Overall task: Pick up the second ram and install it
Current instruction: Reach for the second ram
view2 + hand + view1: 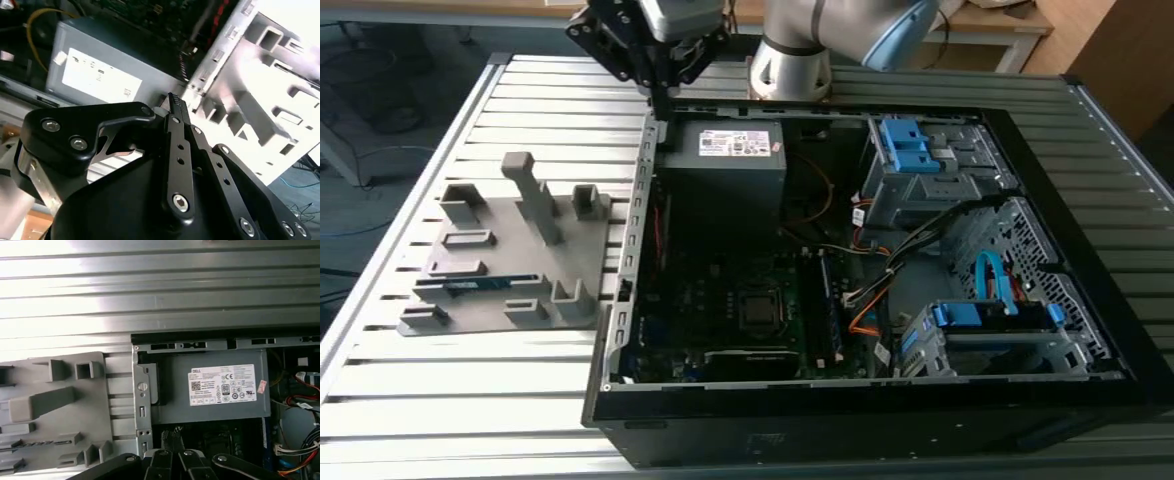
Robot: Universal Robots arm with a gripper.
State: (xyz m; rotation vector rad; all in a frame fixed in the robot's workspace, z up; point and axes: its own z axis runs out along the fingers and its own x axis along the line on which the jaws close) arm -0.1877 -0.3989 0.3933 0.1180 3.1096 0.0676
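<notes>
the gripper [664,100] is being held high over the far left corner of the open computer case [854,415], just on the exterior view's left of the grey power supply [740,165]. its black jaws are being kept pressed together, with nothing being gripped between them. in the second wrist view the fingertips [174,102] are being seen meeting in a point above the case's metal edge. the second ram [487,284], a thin dark stick with a blue-and-white label strip, is being left standing on its long edge in a slot of the grey plastic fixture [507,255], toward that fixture's near side and well apart from the gripper. the fixture, with its upright posts, is being carried by the slatted metal table [454,420] just beside the case, on the exterior view's left. inside the case, the motherboard [720,280] is being shown lying flat, with blue drive brackets [907,145] being seen at the far right and the near right. in the first wrist view the power supply's white label [222,385] is being framed between the table's slats and the gripper's black linkage.
</notes>
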